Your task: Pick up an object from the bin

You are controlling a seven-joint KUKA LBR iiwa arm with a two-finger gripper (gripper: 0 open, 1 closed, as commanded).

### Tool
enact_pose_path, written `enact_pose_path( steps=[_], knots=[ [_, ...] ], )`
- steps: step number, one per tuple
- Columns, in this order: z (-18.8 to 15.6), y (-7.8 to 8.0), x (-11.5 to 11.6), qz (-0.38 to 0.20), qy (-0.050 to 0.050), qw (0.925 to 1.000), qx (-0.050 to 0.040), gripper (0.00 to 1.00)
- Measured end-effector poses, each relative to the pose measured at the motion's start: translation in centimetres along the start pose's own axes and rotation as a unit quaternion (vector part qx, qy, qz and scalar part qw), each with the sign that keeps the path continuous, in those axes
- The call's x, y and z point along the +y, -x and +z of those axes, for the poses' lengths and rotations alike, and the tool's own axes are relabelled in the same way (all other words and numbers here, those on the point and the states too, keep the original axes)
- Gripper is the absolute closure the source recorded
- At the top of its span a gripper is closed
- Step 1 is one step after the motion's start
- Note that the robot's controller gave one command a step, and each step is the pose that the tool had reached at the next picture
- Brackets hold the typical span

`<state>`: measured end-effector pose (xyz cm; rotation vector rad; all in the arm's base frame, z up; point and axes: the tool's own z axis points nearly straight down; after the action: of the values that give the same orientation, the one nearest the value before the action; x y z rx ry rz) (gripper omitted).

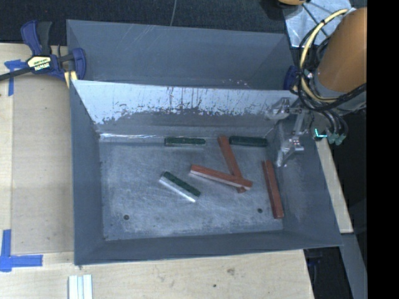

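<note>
The gripper (284,156) hangs low in the back right corner of the grey metal bin (187,232), close against the foot of the right wall. Whether it is open or shut cannot be told from this angle, and no thing shows in its grasp.

Nearest to it is a long reddish-brown flat stick (272,190), lying on the floor along the right side. It runs from just beside the gripper's tip, slightly to its left, down towards the front right corner. Whether the tip touches the stick's far end cannot be told. Only a narrow strip of floor separates this stick from the sloping right wall. On its left a wider bare gap parts it from the things in the middle.

A short dark green bar (249,141) lies along the back edge of the floor, near the gripper on its left. A second dark green bar (184,142) sits further left on the same line. In the middle, a tilted reddish-brown stick (228,157) and a reddish-brown stick with a pale edge (215,174) meet at their right ends. A green and white bar (179,186) lies slanted, apart from them on the left.

The left part of the floor and the strip along the front wall are bare.
</note>
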<state>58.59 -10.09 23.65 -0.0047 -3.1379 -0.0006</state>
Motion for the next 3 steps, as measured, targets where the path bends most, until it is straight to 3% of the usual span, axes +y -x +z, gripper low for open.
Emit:
enact_pose_path(
  steps=[1,2,3],
  knots=[
    [-0.4,0.2,0.0,-0.001,-0.001,1.0,-0.0038,0.0],
    [4.3,-1.3,1.0,0.007,-0.001,0.9999,-0.0069,0.0],
    [10.3,-0.9,3.1,0.065,0.0,0.9979,-0.0056,0.0]
  ],
)
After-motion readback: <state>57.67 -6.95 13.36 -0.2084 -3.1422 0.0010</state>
